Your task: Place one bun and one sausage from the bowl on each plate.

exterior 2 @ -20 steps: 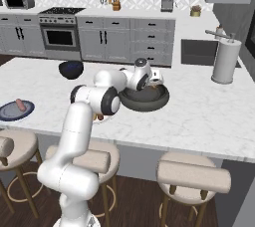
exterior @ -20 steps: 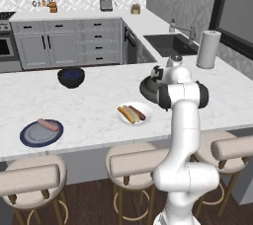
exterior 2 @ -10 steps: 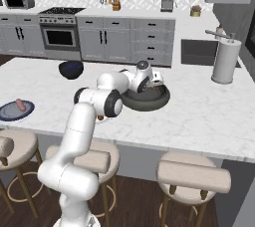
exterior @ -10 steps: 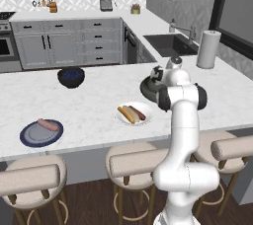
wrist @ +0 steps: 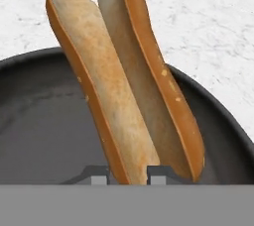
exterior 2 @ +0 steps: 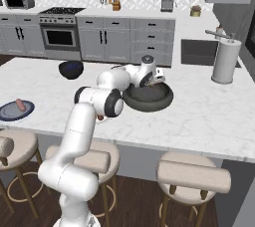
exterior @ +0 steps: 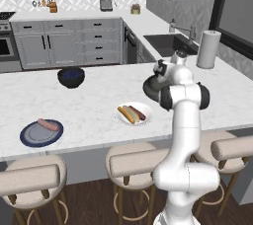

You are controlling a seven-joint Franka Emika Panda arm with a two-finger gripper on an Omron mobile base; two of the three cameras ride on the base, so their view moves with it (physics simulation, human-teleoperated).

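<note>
My hand [wrist: 128, 174] is clamped on the last bun [wrist: 124, 81], held just above the dark bowl [wrist: 44, 121] so it clears the rim, bound, I judge, for the blue-rimmed plate [exterior: 41, 133] whose sausage [exterior: 48, 124] lacks one.

The split hot-dog bun [wrist: 126, 86] has a glossy orange-brown crust flecked with small yellow spots and a paler, mottled tan cut face. The wide shallow bowl [wrist: 39, 121] beneath it is dark grey-black. The counter [exterior: 89, 105] is white marble with faint grey veining. One round plate [exterior: 147, 119] is plain white and bears a tan bun [exterior: 126, 114] beside a reddish-brown sausage [exterior: 138, 113]; the other plate [exterior: 29, 137] is grey with a dark blue rim, under a pinkish-brown sausage [exterior: 48, 124]. The small deep bowl [exterior: 71, 76] is dark blue.
</note>
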